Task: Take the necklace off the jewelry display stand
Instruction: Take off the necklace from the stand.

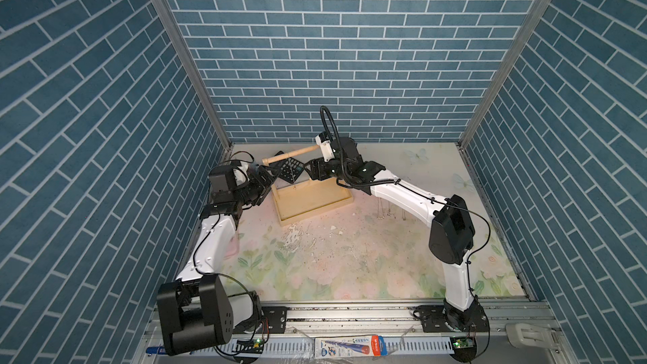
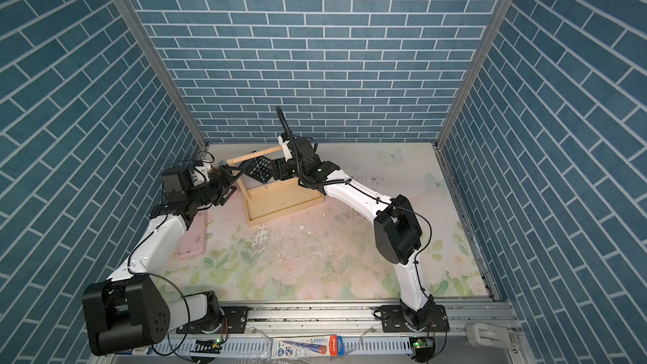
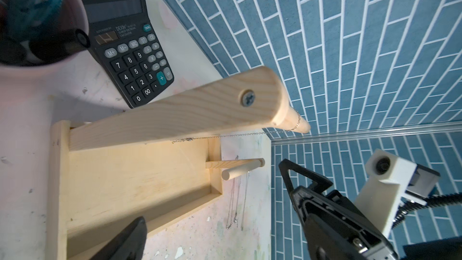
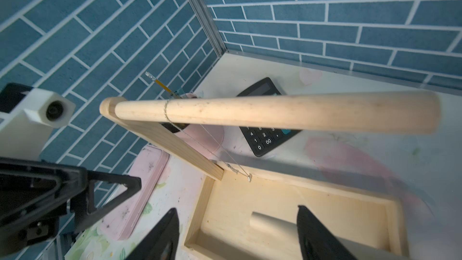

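My right gripper (image 4: 237,209) hangs spread and empty before the jewelry display stand (image 4: 325,188). My left gripper (image 2: 229,183) is wide open too. The necklace (image 4: 167,111) loops over the upper dowel (image 4: 275,113) beside the tall upright (image 4: 175,143). I should pinch the thin chain just under the dowel, then slide it off the free end.

you see the pale natural-wood jewelry display stand (image 3: 125,186), its tall upright (image 3: 190,111) reaching toward two o'clock. a thin silver necklace (image 3: 297,122) loops over the upper dowel (image 3: 302,125) and runs straight along that upright. a black desk calculator (image 3: 130,53) lies at the stand's eleven o'clock.
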Tool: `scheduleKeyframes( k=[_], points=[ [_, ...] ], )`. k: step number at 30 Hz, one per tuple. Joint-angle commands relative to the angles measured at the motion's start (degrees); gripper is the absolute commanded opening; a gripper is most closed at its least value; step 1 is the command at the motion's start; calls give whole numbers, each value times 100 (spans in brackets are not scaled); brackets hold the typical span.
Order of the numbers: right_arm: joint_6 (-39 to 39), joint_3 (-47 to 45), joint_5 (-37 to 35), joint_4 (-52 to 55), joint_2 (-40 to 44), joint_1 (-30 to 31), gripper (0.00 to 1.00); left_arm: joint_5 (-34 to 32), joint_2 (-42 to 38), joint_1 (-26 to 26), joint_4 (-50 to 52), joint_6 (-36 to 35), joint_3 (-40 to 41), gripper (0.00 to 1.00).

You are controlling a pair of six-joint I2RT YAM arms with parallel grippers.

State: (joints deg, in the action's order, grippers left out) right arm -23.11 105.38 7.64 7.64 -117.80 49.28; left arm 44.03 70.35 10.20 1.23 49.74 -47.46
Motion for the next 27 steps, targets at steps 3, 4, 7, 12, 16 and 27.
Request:
scheduleKeyframes(
  k=[3, 4, 7, 12, 16, 27],
  points=[
    [35, 417, 84, -495, -361, 143, 70, 425, -166, 114, -843, 403, 371, 99],
    [27, 467, 93, -540, -423, 160, 69, 452, -183, 123, -908, 439, 413, 99],
    [26, 620, 99, -608, -589, 225, 66, 576, -187, 147, -1271, 598, 551, 99],
    [9, 869, 118, -661, -745, 300, 59, 715, -179, 180, -1669, 738, 657, 99],
    [9, 1104, 57, -642, -1048, 350, 51, 763, -181, 226, -1785, 789, 701, 99],
    [0, 1853, -17, -430, -1585, 399, 35, 845, -218, 322, -2044, 966, 822, 99]
  ],
)
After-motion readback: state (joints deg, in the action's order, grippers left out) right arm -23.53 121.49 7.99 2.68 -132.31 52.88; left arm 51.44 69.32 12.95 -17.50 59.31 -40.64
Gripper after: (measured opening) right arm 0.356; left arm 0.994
